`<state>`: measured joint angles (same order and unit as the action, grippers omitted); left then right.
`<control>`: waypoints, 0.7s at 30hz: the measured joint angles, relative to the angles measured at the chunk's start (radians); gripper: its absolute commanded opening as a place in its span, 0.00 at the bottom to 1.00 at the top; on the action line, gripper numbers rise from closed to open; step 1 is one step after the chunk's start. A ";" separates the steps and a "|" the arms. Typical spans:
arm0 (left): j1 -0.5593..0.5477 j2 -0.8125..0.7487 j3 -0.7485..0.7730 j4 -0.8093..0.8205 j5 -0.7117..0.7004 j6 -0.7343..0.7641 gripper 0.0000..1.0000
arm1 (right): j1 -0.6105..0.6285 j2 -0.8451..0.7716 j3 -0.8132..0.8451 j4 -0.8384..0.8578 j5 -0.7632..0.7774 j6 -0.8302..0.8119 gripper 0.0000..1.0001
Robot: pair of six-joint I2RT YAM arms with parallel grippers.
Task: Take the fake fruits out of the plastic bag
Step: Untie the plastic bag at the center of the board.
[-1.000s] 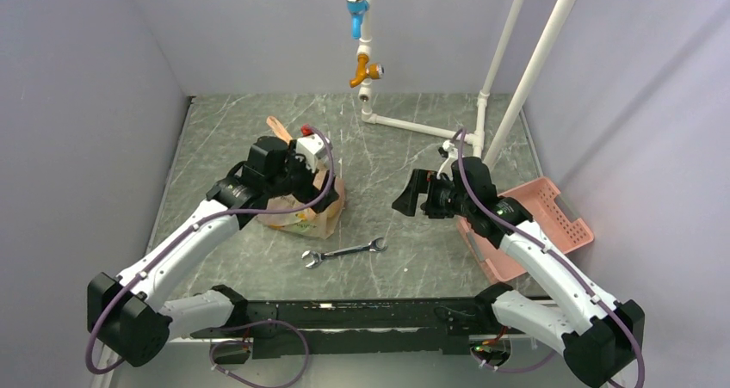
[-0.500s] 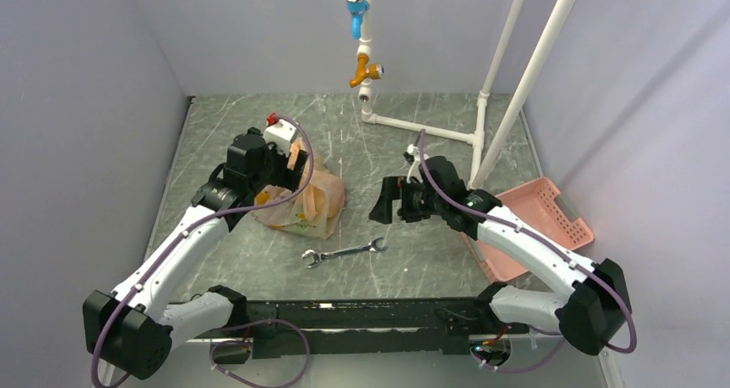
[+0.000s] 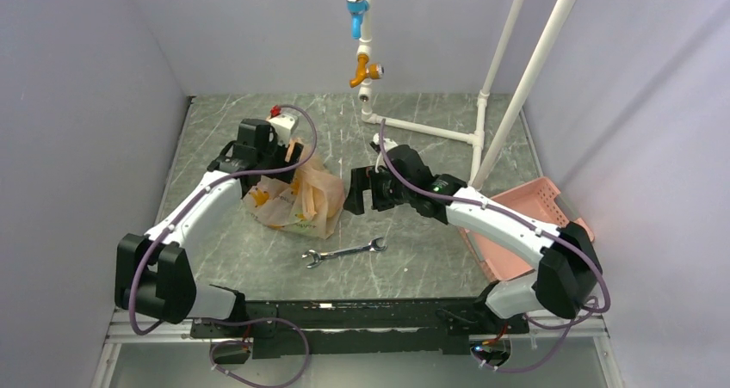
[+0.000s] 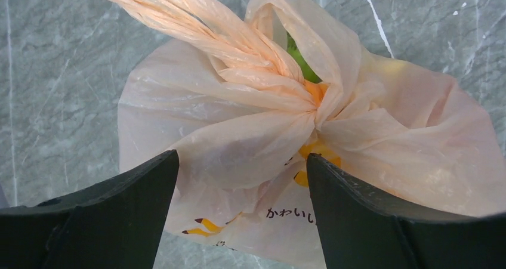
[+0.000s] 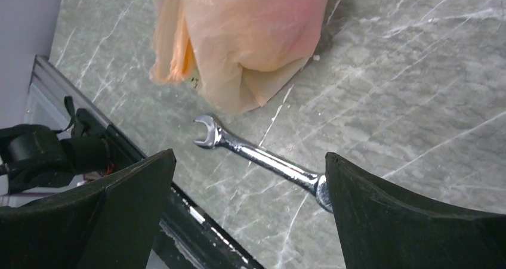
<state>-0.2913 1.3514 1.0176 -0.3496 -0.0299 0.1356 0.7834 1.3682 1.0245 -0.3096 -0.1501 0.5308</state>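
Overhead view of a grey marbled counter (image 3: 413, 233) with two robot arms reaching in from the near edge. At the left, the left hand (image 4: 241, 161) hovers over the plastic bag (image 3: 297, 200). Its two dark fingers are spread wide with nothing gripped between them. The thin peach-orange bag rests on the counter left of centre, bunched together at its neck, with one twisted handle (image 4: 179, 12) stretching up and away. Yellow-orange printed spots and a line of dark lettering show on its side. The fake fruits are inside the bag. Only a sliver of one green fruit (image 4: 301, 66) shows through the gap at the neck. Just in front of the bag, toward the arms, a silver wrench (image 3: 343, 252) lies flat on the counter. To the right of the bag, the right hand (image 5: 249, 155) is close beside it, its fingers likewise wide apart and holding nothing. At the far right, a pink slotted basket (image 3: 551, 212) sits at the counter's edge. White pipes (image 3: 422, 128) stand behind.
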 measured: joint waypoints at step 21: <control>0.019 0.090 0.080 -0.069 0.133 0.007 0.00 | 0.023 0.105 0.088 0.019 0.068 -0.019 0.99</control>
<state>-0.2722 1.4418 1.0977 -0.4183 0.1028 0.1425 0.8059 1.4731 1.1122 -0.2909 -0.0822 0.5117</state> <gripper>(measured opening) 0.051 0.994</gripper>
